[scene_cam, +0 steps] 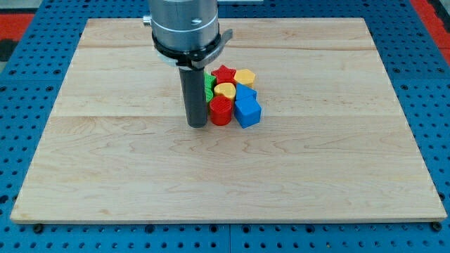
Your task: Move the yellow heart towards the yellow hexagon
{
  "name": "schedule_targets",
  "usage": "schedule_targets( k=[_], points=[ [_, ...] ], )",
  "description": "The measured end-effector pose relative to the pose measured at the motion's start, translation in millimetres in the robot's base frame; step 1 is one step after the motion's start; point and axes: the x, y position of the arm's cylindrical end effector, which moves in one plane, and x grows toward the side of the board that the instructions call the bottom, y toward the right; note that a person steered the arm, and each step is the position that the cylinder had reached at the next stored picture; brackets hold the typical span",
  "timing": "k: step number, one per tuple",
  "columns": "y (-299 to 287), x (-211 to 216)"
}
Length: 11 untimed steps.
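Wooden surface [105,176], pale and made of joined planks, lies on a blue perforated base [28,42]; red shows at the view's top corners. One cluster of blocks sits a little above the centre of the surface, all packed close or touching.

Cluster contents: yellow heart [225,90] in the middle; yellow hexagon [245,77] just beside it toward the view's upper right, the two apparently touching; red star [224,73] at the top of the group; red block [221,110], roughly cylindrical, at the lower left; blue block [247,112] at the lower right, with a second blue block [245,93] directly above it, shape not clear; two green blocks [209,87] at the left edge, largely hidden behind the rod, shapes not determinable.

No claw is fitted; the arm ends in a dark rod that holds nothing. My tip [197,124] rests on the surface at the cluster's left side, just beside the red block and below the green blocks; contact with any of them cannot be confirmed.
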Motion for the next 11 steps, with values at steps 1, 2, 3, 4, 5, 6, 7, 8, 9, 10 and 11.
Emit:
schedule_targets(
  k=[1,2,3,4,5,6,7,8,9,10,11],
  points=[
    [11,-5],
    [26,-22],
    [24,-39],
    [27,-56],
    [58,-64],
    [79,-83],
    [100,-102],
    [127,-111],
    [142,-107],
    [174,-110],
    [175,-133]
  ],
)
